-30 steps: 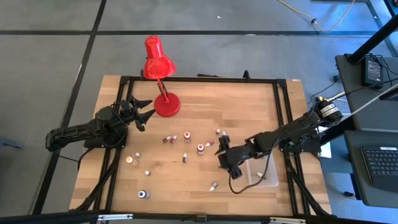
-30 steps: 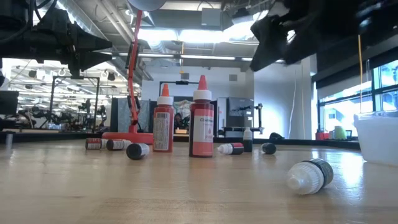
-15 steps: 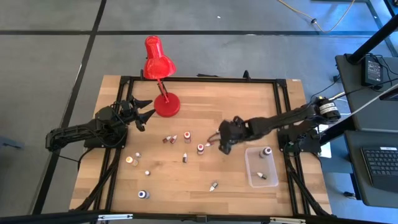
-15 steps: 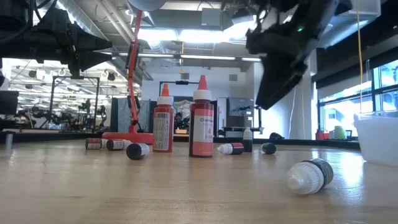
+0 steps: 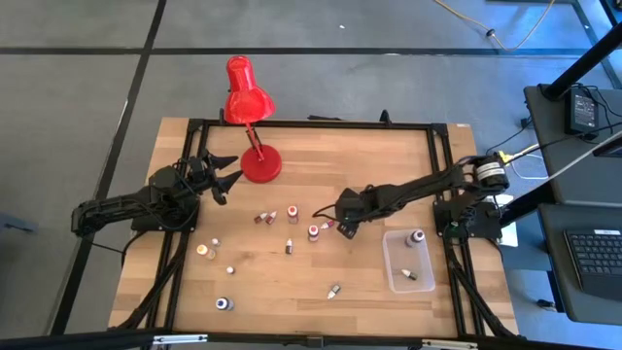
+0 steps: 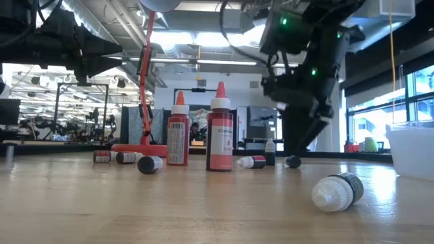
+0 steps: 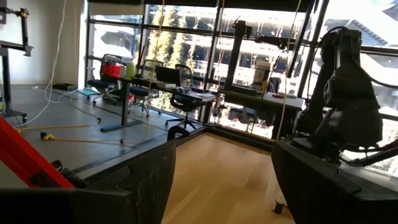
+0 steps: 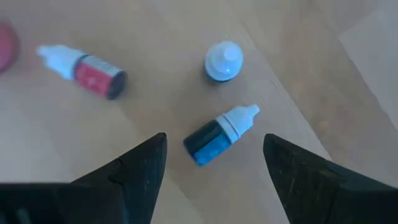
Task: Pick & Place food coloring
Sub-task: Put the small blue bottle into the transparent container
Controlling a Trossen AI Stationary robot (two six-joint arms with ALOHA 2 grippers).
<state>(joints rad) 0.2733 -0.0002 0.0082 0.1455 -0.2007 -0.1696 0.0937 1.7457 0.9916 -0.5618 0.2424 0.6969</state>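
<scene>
Food coloring bottles lie spread over the middle of the wooden table (image 5: pixel 389 156), and the biggest thing on that table is the red desk lamp (image 5: pixel 249 107), which stands at the far side near the left arm. The left gripper (image 5: pixel 222 175) waits just beside the lamp base, above the wood, with its fingers wide apart and nothing between them. The clear plastic tub (image 5: pixel 409 261) sits near the right edge of the table and 2 small bottles are inside it. The right gripper (image 5: pixel 335 222) is low over the table centre, its 2 fingers (image 8: pixel 140 168) spread wide and empty. Between these fingers lies a blue bottle (image 8: pixel 219 133) on its side, not touched by either one. Just beside it stands a bottle with a pale cap (image 8: pixel 222 61), seen from above, and a little further lies a red bottle (image 8: pixel 84 65). In the low view 2 red bottles (image 6: pixel 219 129) stand upright close together.
</scene>
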